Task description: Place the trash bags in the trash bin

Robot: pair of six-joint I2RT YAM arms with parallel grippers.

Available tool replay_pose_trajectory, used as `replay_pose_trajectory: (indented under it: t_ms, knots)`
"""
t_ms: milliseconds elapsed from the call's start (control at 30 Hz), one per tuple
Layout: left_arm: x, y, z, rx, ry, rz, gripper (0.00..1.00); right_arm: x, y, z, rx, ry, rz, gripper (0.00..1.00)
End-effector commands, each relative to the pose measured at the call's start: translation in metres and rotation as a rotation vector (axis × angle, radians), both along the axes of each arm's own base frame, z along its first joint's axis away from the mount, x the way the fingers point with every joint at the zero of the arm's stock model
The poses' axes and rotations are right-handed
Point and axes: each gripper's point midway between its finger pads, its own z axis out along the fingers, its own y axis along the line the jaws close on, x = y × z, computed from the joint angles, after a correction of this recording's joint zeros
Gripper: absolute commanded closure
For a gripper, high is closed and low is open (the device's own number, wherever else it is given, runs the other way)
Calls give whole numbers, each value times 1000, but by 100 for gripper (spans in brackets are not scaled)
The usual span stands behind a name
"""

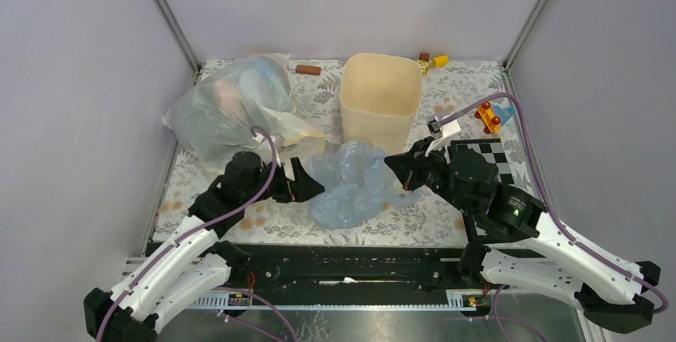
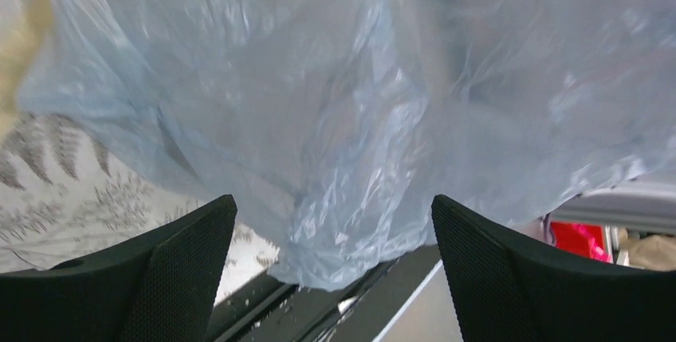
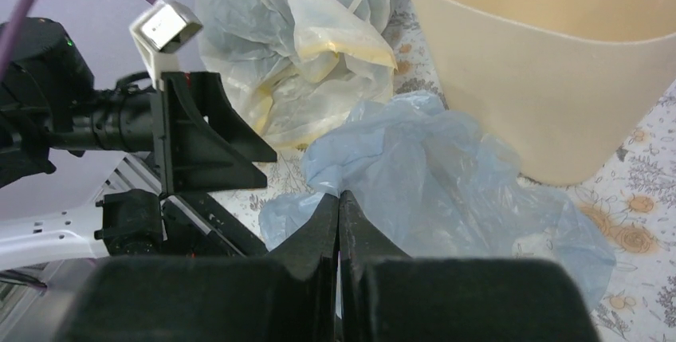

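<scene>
The pale blue trash bag [image 1: 352, 182] hangs crumpled over the table in front of the cream-beige trash bin [image 1: 380, 99]. My right gripper [image 1: 396, 168] is shut on a fold at the bag's right edge; in the right wrist view [image 3: 339, 195] the blue plastic [image 3: 446, 190] bunches at the pinched fingertips, with the bin [image 3: 550, 71] just behind. My left gripper [image 1: 307, 182] is open at the bag's left edge. In the left wrist view its jaws [image 2: 331, 222] stand wide apart with the bag [image 2: 343, 103] hanging between and beyond them.
A bulky clear whitish bag [image 1: 231, 107] with a pale yellow bag [image 3: 335, 35] lies at the back left. Small toys [image 1: 490, 116] and a checkerboard card [image 1: 482, 159] sit at the right; a brown cylinder [image 1: 308, 69] and yellow blocks [image 1: 434, 61] lie by the back wall.
</scene>
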Motion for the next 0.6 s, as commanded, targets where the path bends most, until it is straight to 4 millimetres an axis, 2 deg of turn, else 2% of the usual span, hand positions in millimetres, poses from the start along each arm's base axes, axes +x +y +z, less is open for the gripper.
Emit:
replay_pose_trajectory:
  t_ms: [0,100,233,333,433,467,567]
  knots:
    - [-12,-12,-23,17,40,-2,7,-5,-2,-13,-1,34,6,100]
    - [-22,-20,-40,35,77,-19,12,-4,-11,-25,-16,46,-30,100]
    - [-34,-27,-47,40,95,-68,26,-2,-18,-32,-22,56,-64,100]
    - [-42,-23,-54,68,113,-90,52,3,-30,-37,-32,75,-143,100]
    - [-48,-26,-47,21,109,-111,89,13,-56,-45,-72,90,-292,100]
    - [-49,-26,-46,13,110,-110,99,17,-68,-46,-79,88,-358,100]
    - [-42,-17,-47,41,105,-40,100,23,-110,-44,-68,58,-555,100]
